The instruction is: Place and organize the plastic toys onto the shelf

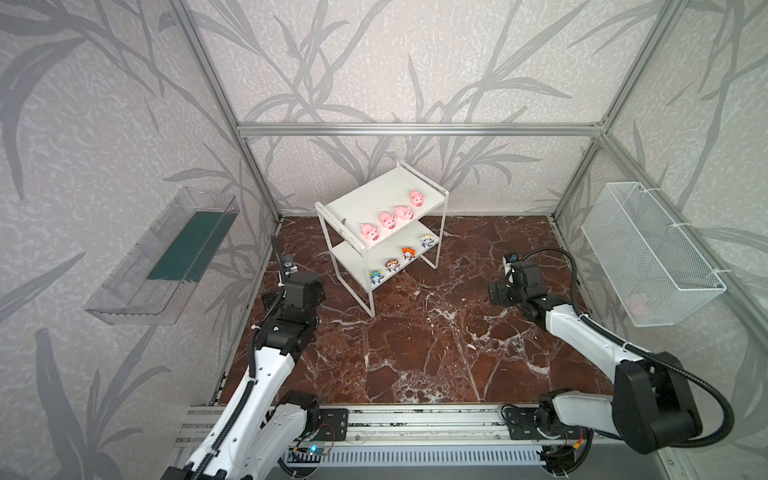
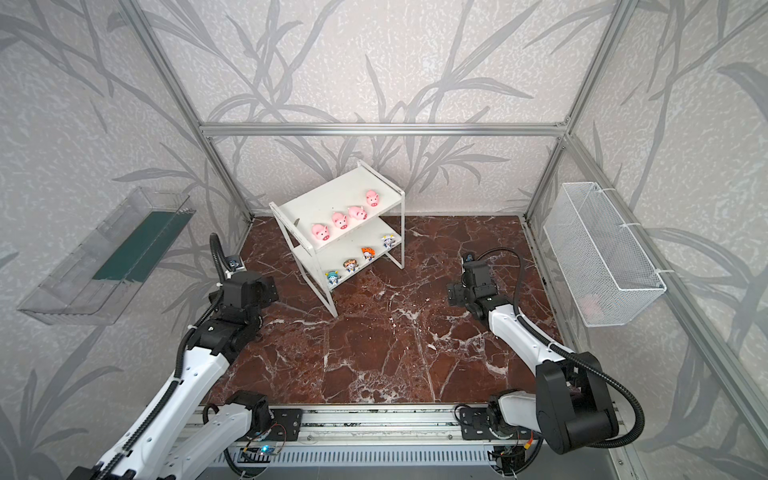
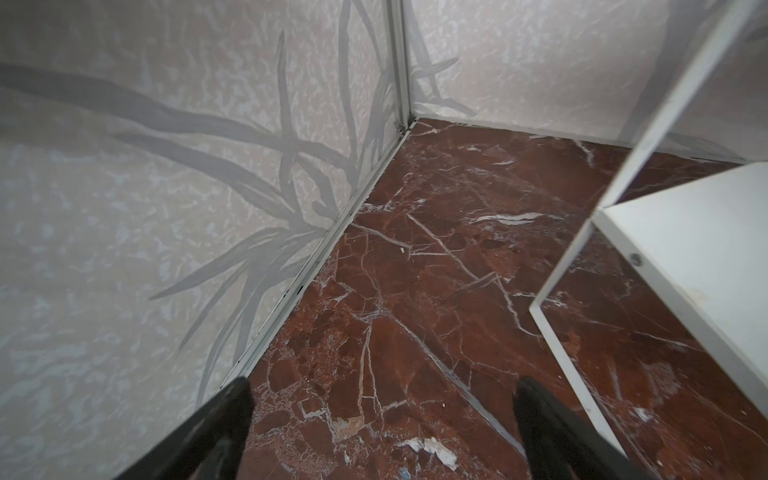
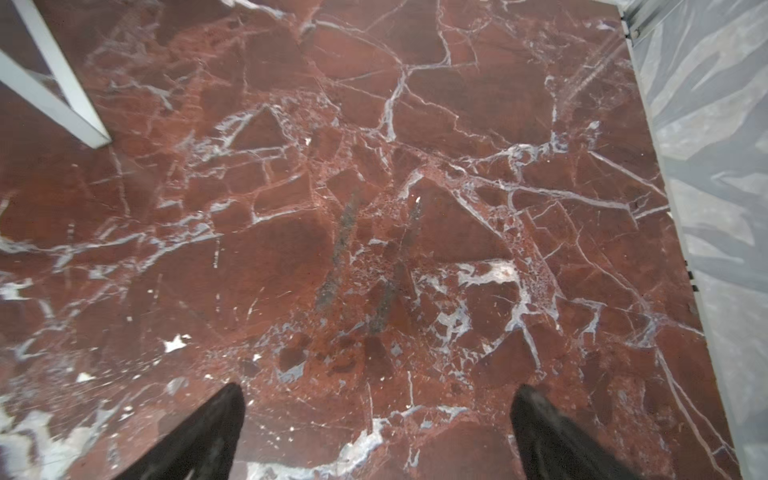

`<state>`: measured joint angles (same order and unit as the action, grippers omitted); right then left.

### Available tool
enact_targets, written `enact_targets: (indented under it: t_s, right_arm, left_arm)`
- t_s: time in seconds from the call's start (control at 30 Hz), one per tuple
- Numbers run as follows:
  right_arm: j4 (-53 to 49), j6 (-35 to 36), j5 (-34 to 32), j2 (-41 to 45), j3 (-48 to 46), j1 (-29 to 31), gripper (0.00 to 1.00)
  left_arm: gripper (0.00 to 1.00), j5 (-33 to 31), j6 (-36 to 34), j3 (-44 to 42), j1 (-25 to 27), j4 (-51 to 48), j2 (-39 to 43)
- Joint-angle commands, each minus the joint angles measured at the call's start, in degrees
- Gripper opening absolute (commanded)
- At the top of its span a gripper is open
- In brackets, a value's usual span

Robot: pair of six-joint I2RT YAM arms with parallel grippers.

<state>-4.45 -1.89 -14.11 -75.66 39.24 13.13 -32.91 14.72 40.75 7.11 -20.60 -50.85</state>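
The white two-tier shelf (image 1: 374,195) (image 2: 328,195) stands at the back of the floor. Several pink pigs (image 1: 387,219) (image 2: 340,220) sit in a row on its top board. Several tiny cartoon figurines (image 1: 409,252) (image 2: 368,253) stand along the front edge of its lower board. My left gripper (image 3: 384,415) is open over bare floor beside the shelf's lower board (image 3: 706,249), near the left wall. Open too, my right gripper (image 4: 380,419) hangs over bare floor to the right of a shelf leg (image 4: 54,83). Neither gripper holds anything.
A clear plastic bin (image 1: 166,257) hangs on the left wall. On the right wall is a white wire basket (image 1: 652,253), with a faint pinkish shape (image 1: 638,305) showing through its mesh. The red marble floor (image 1: 415,353) lies between the arms, ringed by aluminium frame posts.
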Motion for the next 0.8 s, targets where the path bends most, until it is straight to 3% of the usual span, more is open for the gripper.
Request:
enact_targets:
  t_s: [0.0,0.1,0.17,0.3,0.5,0.6,0.67,0.77]
  right_arm:
    - [9.7,3.5,-6.1,-2.8,-3.1,-0.1,0.99]
    - [17.5,4.3,-6.8,-4.8,-6.6,-0.3,0.99]
    - [17.2,4.4,-6.2,-4.5,-6.4,-0.3,0.99]
    - [24.1,4.8,-5.5,-3.4,-9.2,-0.8,0.99]
    - [33.2,5.1,1.3,-3.9,-11.6,-2.6,0.99]
    - [31.6,4.6,1.5,-4.9,-10.3,-2.6,0.99]
    - [33.2,4.6,-0.6,-5.1,-10.7,-2.6,0.99]
    - [48.8,6.5,1.0,-7.8,-15.7,-3.4,0.99]
  left_arm:
    - [0.99,3.0,2.5,-1.7,-4.2,6.8,-4.3]
    - [0.99,-0.2,-0.7,-5.0,-4.5,15.6,-8.7]
    - [0.99,-1.0,-4.2,-7.2,-4.6,21.5,-10.9]
    - [0.99,-3.3,-5.0,-11.4,-5.5,33.0,-17.0]
    - [0.99,0.4,-6.6,-14.8,-6.1,52.0,-28.3]
    - [0.99,-0.3,-5.8,-8.2,-6.0,44.0,-32.6]
    - [0.99,0.7,-7.4,-8.7,-6.0,49.8,-34.7]
    - [0.99,5.7,-7.9,-9.0,-6.1,53.8,-37.1]
